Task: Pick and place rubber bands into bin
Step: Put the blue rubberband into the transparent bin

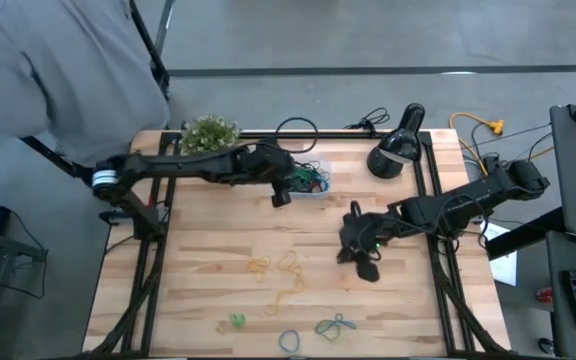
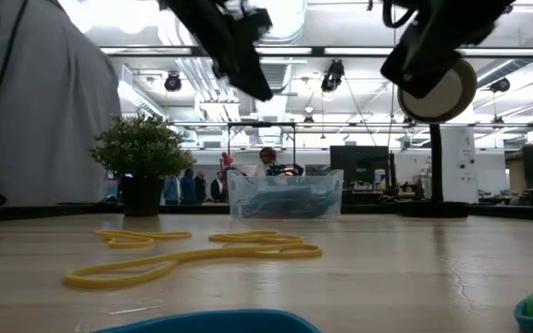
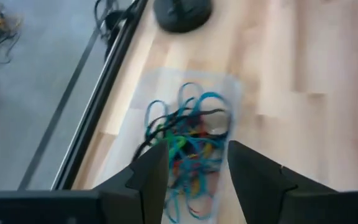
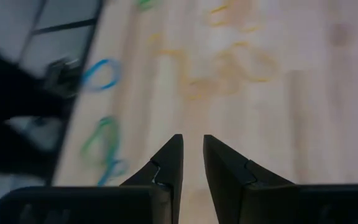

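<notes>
The left gripper's [image 3: 194, 171] fingers stand spread and empty just above the bin [image 3: 232, 93], whose clear walls barely show around its tangled rubber bands [image 3: 188, 134]. The right gripper [image 4: 192, 163], fingers narrowly parted and empty, hangs over bare table, loose yellow bands [image 4: 232, 68] blurred beyond.

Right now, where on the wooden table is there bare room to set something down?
Bare wood: the wide strip between the clear plastic bin and the yellow rubber bands, left of the right gripper. Crowded: the front edge, with loose green and blue bands.

Plant [image 1: 210, 133], lamp [image 1: 396, 150], wood table [image 1: 208, 270]
</notes>
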Tool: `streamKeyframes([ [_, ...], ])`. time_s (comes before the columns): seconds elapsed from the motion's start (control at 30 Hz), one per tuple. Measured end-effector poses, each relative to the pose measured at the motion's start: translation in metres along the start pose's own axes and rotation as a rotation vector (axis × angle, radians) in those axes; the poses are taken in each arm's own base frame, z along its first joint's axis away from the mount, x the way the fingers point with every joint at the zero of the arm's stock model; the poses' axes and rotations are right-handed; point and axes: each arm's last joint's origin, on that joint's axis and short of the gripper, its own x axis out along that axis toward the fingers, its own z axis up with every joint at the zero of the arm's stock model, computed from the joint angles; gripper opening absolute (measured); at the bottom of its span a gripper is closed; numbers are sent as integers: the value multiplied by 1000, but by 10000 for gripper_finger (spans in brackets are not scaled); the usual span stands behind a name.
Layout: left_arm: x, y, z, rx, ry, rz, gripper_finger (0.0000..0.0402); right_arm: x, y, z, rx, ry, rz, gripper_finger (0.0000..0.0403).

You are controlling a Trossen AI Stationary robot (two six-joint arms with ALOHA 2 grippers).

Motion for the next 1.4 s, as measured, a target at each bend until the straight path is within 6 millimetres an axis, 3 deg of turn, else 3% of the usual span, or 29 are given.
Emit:
streamKeyframes([
  [0.3, -94, -16, 10, 25, -184, -103, 150, 12, 41, -21, -53, 94, 129, 59],
  [0.63, -148, -30, 1, 70, -283, -192, 151, 58, 77, -50, 68, 209, 180, 59],
  [0.8, -157, -36, -6, 105, -251, -223, 151, 74, 90, -61, 160, 222, 207, 59],
  [0.97, -157, -40, -9, 124, -230, -233, 151, 84, 95, -72, 287, 237, 128, 59],
  [1.23, -152, -42, -14, 147, -165, -235, 151, 92, 97, -82, 399, 236, 52, 60],
  [1.4, -153, -44, -14, 145, -171, -243, 151, 92, 100, -87, 413, 255, 49, 85],
])
